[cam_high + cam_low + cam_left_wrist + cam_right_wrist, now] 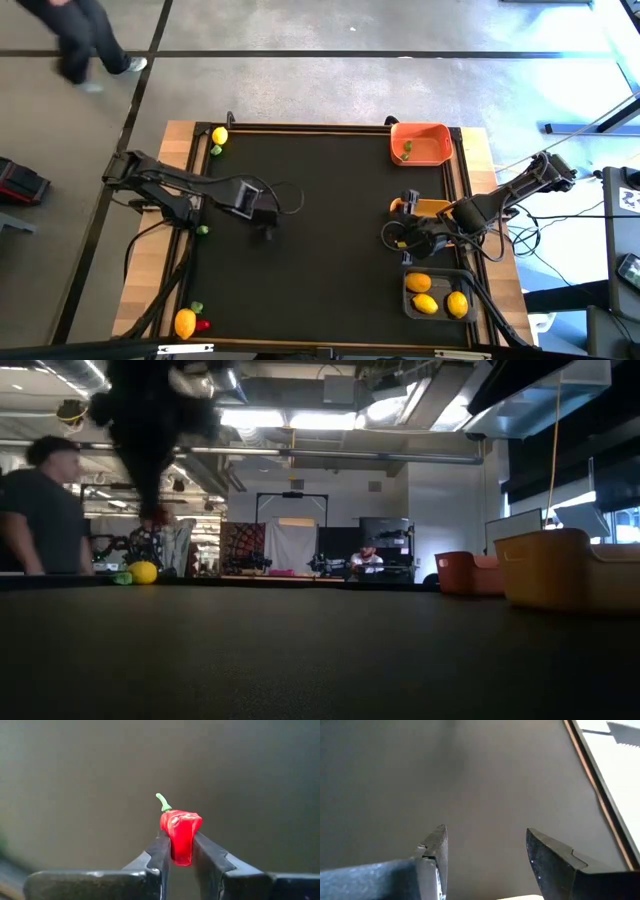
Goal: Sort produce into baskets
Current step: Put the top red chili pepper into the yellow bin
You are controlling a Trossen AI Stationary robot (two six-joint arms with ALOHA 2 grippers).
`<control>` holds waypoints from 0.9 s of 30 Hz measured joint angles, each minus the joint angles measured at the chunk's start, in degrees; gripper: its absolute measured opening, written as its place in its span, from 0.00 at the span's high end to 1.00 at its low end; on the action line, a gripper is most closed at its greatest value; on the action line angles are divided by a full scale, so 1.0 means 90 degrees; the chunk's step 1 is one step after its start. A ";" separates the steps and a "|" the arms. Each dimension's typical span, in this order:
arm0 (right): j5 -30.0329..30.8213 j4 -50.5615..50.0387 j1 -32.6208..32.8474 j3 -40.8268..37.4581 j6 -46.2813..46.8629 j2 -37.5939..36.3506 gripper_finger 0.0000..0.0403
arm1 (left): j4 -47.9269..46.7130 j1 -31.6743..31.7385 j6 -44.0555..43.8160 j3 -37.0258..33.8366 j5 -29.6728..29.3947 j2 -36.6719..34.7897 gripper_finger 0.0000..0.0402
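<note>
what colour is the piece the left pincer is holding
Red with a small green stem, clearest in the left wrist view.

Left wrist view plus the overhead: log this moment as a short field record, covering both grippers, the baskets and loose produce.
left gripper: shut on small red pepper with green stem, over the dark mat
right gripper: open, empty, beside yellow-tan basket
bright orange basket: two small green pieces
dark grey basket: three yellow lemons
loose produce: lemon at far left corner; lemon at near left corner
</note>
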 joint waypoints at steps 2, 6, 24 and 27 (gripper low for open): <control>0.0137 0.0050 0.0000 0.0000 -0.0051 0.0000 0.51 | 0.0360 -0.0056 0.0304 0.0307 -0.0219 0.0000 0.84; 0.0314 0.0409 0.0000 0.0000 -0.0216 0.0000 0.51 | 0.1487 -0.0160 0.1053 0.0664 -0.0433 0.0000 0.85; 0.0253 0.3194 -0.0809 0.0000 -0.1536 0.0814 0.51 | 0.5336 -0.0181 0.2845 0.0717 -0.0406 0.0000 0.83; -0.0014 0.3671 -0.0986 0.0000 -0.1925 0.0961 0.51 | 0.5494 -0.0197 0.3015 0.0717 -0.0262 0.0000 0.83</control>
